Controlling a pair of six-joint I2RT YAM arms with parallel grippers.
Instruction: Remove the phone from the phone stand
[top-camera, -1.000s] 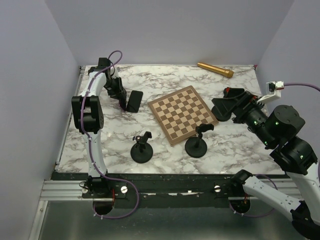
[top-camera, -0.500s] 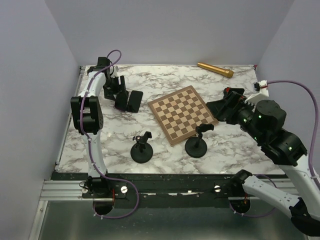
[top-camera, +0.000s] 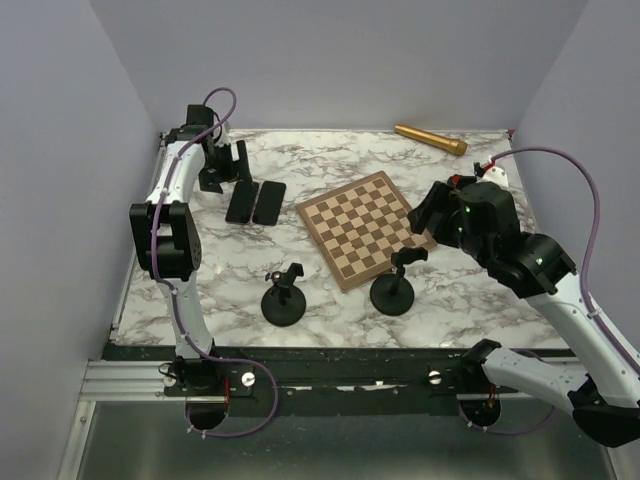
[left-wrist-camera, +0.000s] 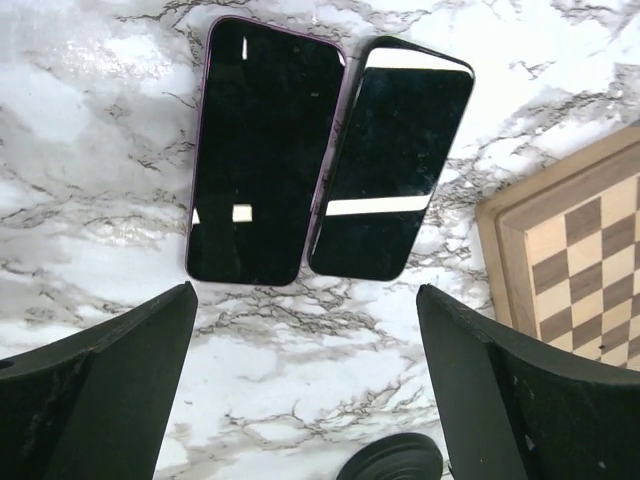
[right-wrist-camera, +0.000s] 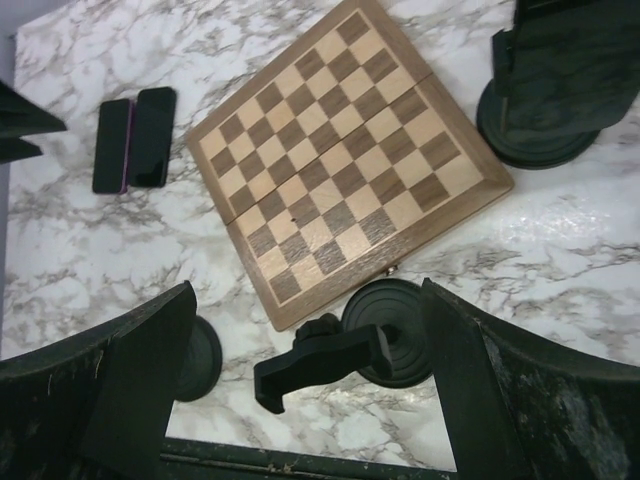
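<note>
Top external: marble table (top-camera: 330, 150), chessboard (top-camera: 367, 228) mid-table. Left phone stand (top-camera: 284, 297), right phone stand (top-camera: 395, 285) near front edge, cradles empty. Purple-edged phone (left-wrist-camera: 262, 150), black phone (left-wrist-camera: 392, 160) flat, side by side, toward far-left corner, likely parked clear of stands. Left gripper (left-wrist-camera: 305, 290) wide open above them, empty; right gripper (right-wrist-camera: 307, 288) likewise, near right phone stand.

left phone (top-camera: 240, 201), right phone (top-camera: 268, 202): side by side, maybe touching, left of chessboard (top-camera: 365, 228) | left stand (top-camera: 284, 297), right stand (top-camera: 395, 285): before chessboard

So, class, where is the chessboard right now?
In the top view, the chessboard lies flat just right of centre, two phones to its left and a phone stand by its near edge.
</note>
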